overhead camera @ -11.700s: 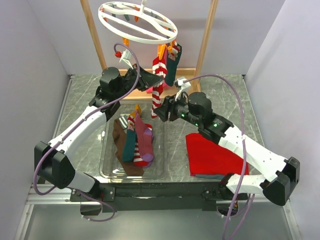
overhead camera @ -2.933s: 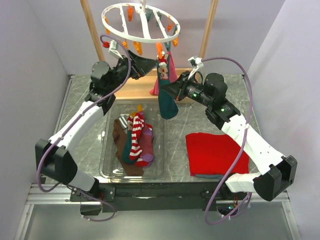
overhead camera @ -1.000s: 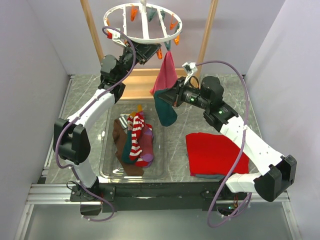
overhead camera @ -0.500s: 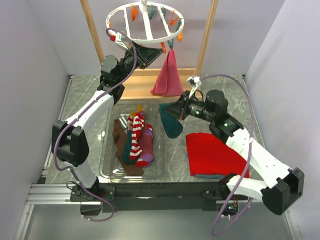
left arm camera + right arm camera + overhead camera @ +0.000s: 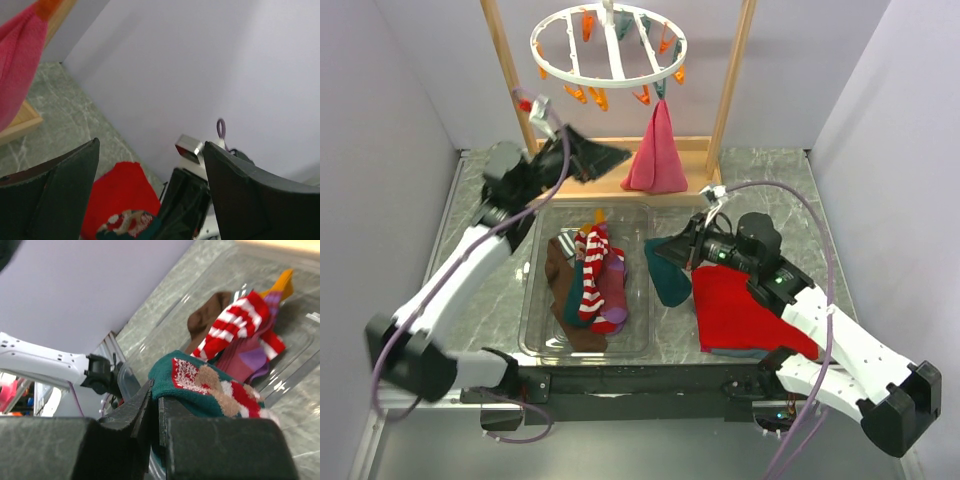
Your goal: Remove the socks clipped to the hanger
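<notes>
Holding the dark teal sock [image 5: 669, 280] by one end in my right claw [image 5: 666, 248], clamped tight on the knit.
It dangles limp and light over the worktop, between the clear bin [image 5: 647, 330] and the red cloth [image 5: 740, 310]. It's soft, so I'd pinch bunched fabric. My left claw [image 5: 608, 157] gapes empty.

Knitted socks [image 5: 588, 285] fill a glossy clear plastic tray [image 5: 632, 325] on a marble-patterned tabletop [image 5: 780, 180].

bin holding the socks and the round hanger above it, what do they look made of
Bin: probably clear, glossy plastic; the marble-look tabletop shows through its walls and the rim glints.
Hanger: white moulded plastic by the look, smooth, fairly matte, with orange clips, likely plastic too.
</notes>
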